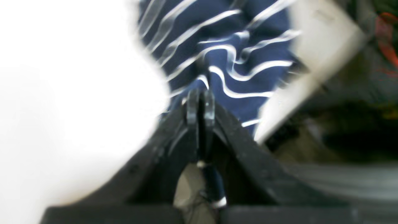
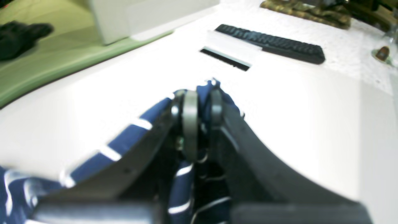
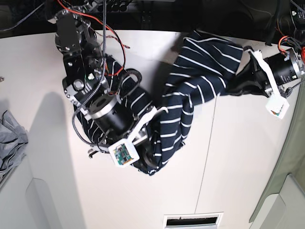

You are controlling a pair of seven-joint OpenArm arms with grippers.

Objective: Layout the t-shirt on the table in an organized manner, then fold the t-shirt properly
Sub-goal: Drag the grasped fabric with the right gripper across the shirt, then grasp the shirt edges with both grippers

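Right gripper [image 2: 200,105] is clamped on a fold of the t-shirt [image 3: 190,95]; the right wrist view shows navy striped fabric pinched between the pads and hanging down the left side of the jaws. In the base view that arm sits over the lower left part of the shirt, with cloth draped around the wrist.

Left gripper [image 1: 200,104] has its jaws together too, with a thin strip of the same striped fabric caught between them; the rest of the shirt bunches just beyond the fingertips. The frame is blurred, so fine detail is lost.

The t-shirt is stretched between the two arms across the table [image 3: 238,162], crumpled and twisted rather than flat, with its upper edge near the table's far side.

A grey cloth [image 3: 9,138] lies at the table's left edge, well apart from the shirt. A black keyboard [image 2: 270,43] sits farther back in the right wrist view.
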